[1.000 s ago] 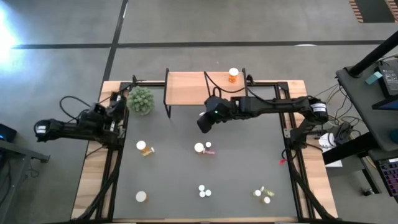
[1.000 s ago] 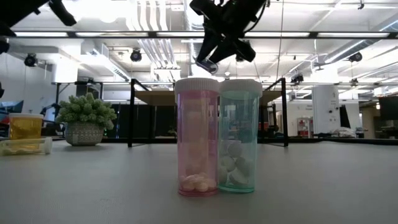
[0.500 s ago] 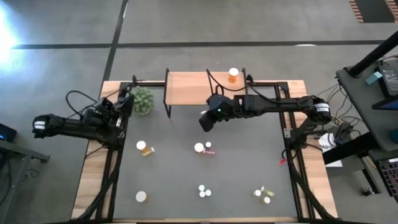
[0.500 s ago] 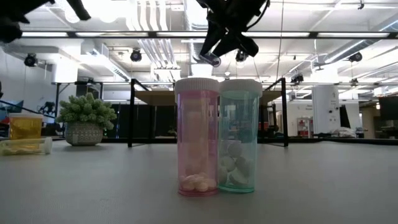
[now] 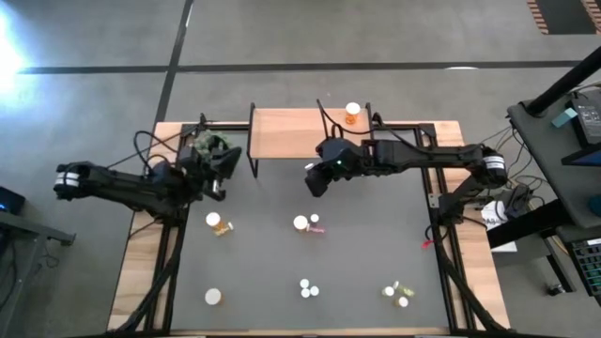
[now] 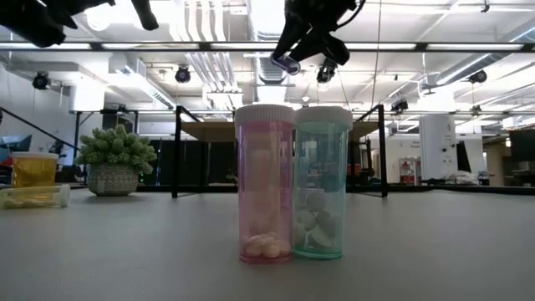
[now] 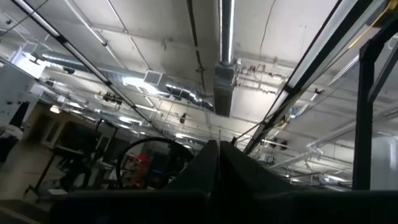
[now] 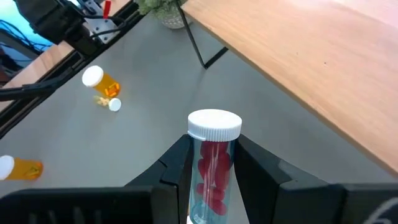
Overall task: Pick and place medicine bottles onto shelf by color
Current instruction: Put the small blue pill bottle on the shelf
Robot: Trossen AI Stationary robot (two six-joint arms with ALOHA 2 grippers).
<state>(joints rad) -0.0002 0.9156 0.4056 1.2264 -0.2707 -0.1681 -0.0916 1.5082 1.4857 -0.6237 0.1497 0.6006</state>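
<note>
Right gripper (image 5: 314,180) is clamping a red-pill bottle (image 8: 212,163) near the shelf's (image 5: 291,131) front edge. One orange bottle (image 5: 351,114) is sitting shelved at its right end; the rest are waiting on the mat (image 5: 366,253). Left gripper (image 5: 223,161) is pinched closed, empty.

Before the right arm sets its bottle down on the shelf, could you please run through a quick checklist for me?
1. Right pincer shut on the bottle with red pills: ok.
2. Its white cap on: ok.
3. Bottle over the shelf: not ok, it hangs just in front.
4. Bare wood free for it: ok; only an orange bottle stands there.
5. Left pincer away from the shelf: cannot tell, it is shut, over the plant.
</note>
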